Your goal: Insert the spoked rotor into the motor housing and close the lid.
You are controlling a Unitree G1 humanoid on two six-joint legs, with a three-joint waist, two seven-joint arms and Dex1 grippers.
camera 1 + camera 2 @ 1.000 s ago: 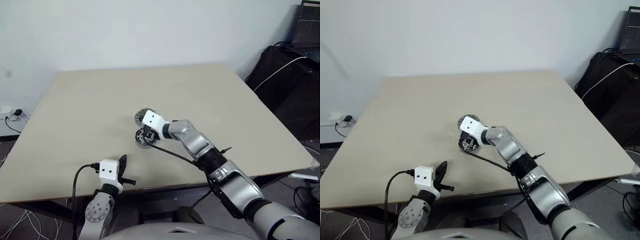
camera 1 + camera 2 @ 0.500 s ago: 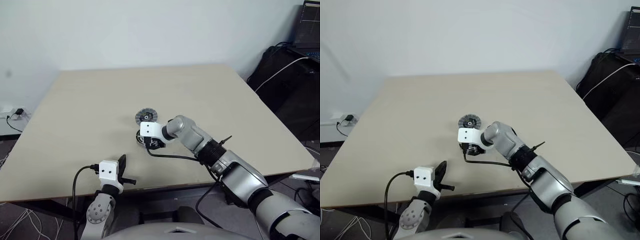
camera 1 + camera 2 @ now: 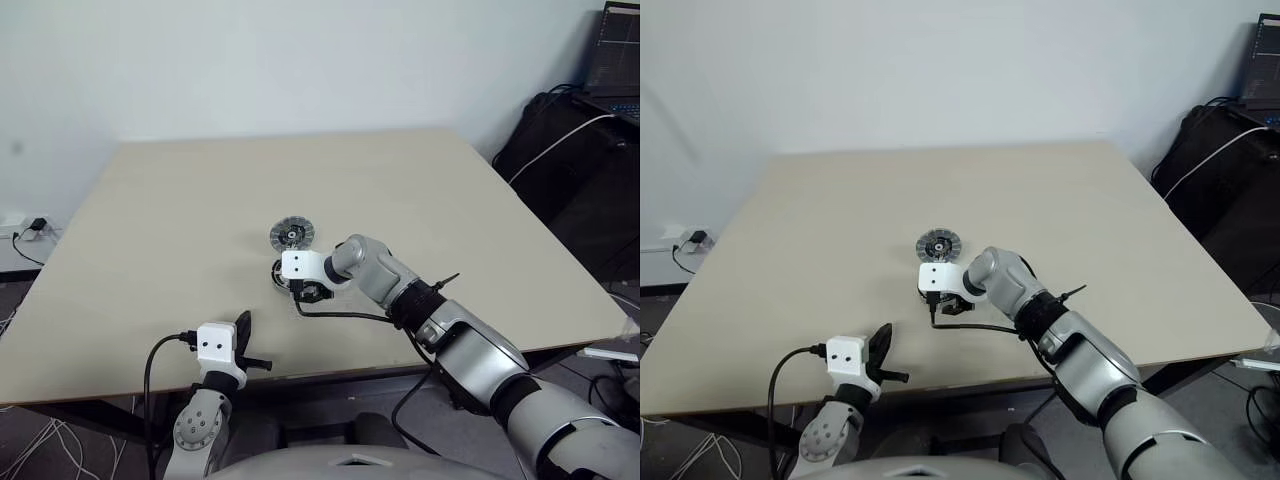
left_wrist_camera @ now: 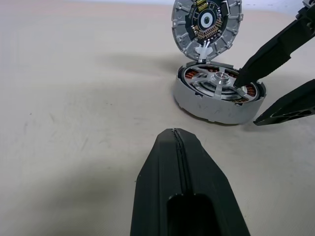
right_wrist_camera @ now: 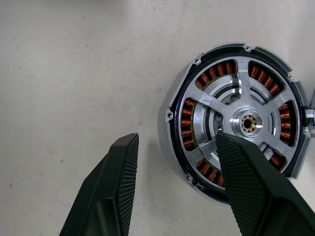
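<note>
Copper-brown coils glint between silver spokes in my right wrist view: the spoked rotor [image 5: 246, 122] sits seated inside the motor housing [image 5: 173, 115], its shiny hub at the centre and its dark rim just inside the grey metal wall. My right gripper [image 5: 174, 162] stands with its ribbed black fingers parted and holding nothing; one finger [image 5: 246, 182] lies over the rotor face beside the hub, the other finger [image 5: 115, 184] is over bare table outside the housing wall, so the wall falls between them.

From my left wrist view I get what that close look lacks: the housing is a shallow round cup standing flat, and the lid [image 4: 207, 22] lies just beyond it, a silver-grey ribbed disc with a dark centre and a pale ring in the middle. A small tab appears to join lid and housing, though I cannot tell for sure. My left gripper [image 4: 178, 140] has its smooth black fingers pressed together with only a seam showing, empty, well short of the housing.

My head views give the layout: the pale matte table [image 3: 150, 230], the lid [image 3: 291, 235] just past my right gripper [image 3: 300, 285], and my left gripper [image 3: 243, 330] near the table's front edge.
</note>
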